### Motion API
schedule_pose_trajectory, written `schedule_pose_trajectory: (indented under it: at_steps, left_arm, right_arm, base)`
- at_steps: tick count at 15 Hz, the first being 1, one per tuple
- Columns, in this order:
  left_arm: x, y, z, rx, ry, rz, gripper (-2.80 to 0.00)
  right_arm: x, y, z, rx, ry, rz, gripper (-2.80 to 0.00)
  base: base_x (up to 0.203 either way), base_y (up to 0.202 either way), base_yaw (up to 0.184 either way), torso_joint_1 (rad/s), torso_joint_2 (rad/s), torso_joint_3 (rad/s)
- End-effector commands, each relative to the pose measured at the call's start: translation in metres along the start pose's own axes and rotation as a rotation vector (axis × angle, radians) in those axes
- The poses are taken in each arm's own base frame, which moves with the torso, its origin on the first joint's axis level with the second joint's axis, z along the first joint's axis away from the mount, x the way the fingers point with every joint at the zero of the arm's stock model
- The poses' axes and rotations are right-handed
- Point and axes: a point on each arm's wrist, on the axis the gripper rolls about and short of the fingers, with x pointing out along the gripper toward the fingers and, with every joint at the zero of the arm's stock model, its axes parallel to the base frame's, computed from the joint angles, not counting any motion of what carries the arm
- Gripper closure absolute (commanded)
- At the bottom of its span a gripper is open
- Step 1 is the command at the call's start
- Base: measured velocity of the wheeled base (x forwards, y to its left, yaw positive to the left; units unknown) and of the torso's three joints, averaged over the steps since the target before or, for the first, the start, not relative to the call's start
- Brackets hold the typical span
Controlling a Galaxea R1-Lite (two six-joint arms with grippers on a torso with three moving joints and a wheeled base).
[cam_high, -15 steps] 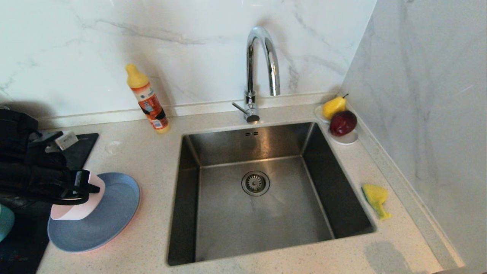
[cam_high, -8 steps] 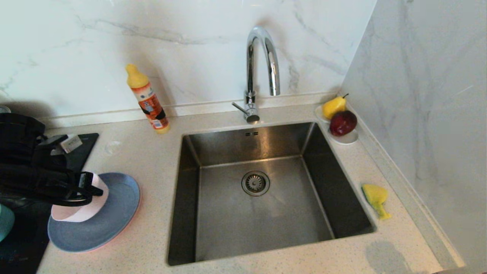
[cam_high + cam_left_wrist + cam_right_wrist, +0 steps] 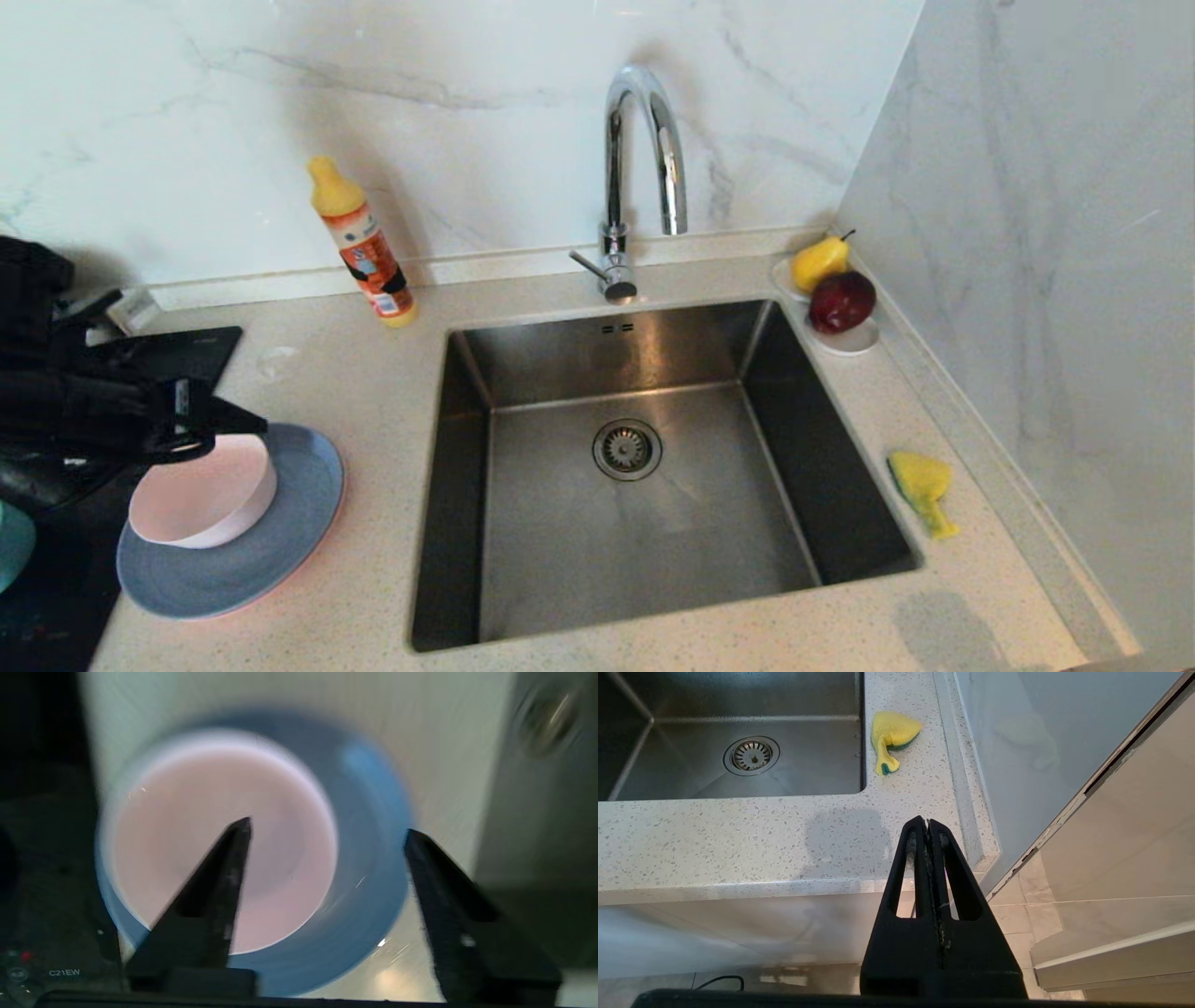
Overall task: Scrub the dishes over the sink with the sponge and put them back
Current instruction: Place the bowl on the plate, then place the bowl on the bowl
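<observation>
The small pale pink bowl [image 3: 201, 504] [image 3: 210, 835] sits upright on the grey-blue plate [image 3: 261, 560] [image 3: 369, 858], left of the sink [image 3: 560, 560]. A salmon-pink rim [image 3: 322, 541] peeks out under that plate. My left gripper [image 3: 224, 425] [image 3: 327, 828] hovers just above the bowl, open and holding nothing. A teal bowl [image 3: 13, 546] shows at the left edge. The yellow sponge [image 3: 922, 485] [image 3: 892, 735] lies on the counter right of the sink. My right gripper [image 3: 927, 822] is shut and empty, parked above the counter's front right corner.
An orange bottle with a yellow cap [image 3: 362, 245] stands behind the sink on the left, beside the chrome tap [image 3: 644, 159]. A white dish [image 3: 851, 342] with a pear and a red apple fills the back right corner. A black hob [image 3: 187, 359] lies under my left arm.
My left gripper went from shut on the pink bowl to open, leaving it on the grey-blue plate. The gripper then lifted and drew back a little.
</observation>
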Motion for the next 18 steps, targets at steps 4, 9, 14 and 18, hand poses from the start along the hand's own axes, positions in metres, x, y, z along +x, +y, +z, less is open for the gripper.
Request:
schedule_pose_trajectory:
  at_steps: [4,9,14,18]
  left_arm:
    - [-0.039,0.028,0.027,-0.149,-0.072,0.133,0.00]
    - [-0.039,0.083,0.017,-0.311,-0.004,0.272,0.00]
    - [-0.044,0.122,-0.004,-0.449,0.086,0.359,-2.80]
    - [-0.034,0.154,-0.018,-0.541,0.133,0.381,-2.80]
  right_arm:
    - [0.000,0.000,0.000,-0.001,-0.002,0.000,0.00]
    - [0.000,0.000,0.000,-0.001,-0.002,0.000,0.00]
    - [0.000,0.000,0.000,-0.001,-0.002,0.000,0.00]
    - [0.000,0.000,0.000,-0.001,-0.002,0.000,0.00]
  base:
    - [0.000,0.000,0.000,0.000,0.00,0.000]
    - [0.000,0.000,0.000,0.000,0.00,0.000]
    - [0.000,0.000,0.000,0.000,0.00,0.000]
    - [0.000,0.000,0.000,0.000,0.00,0.000]
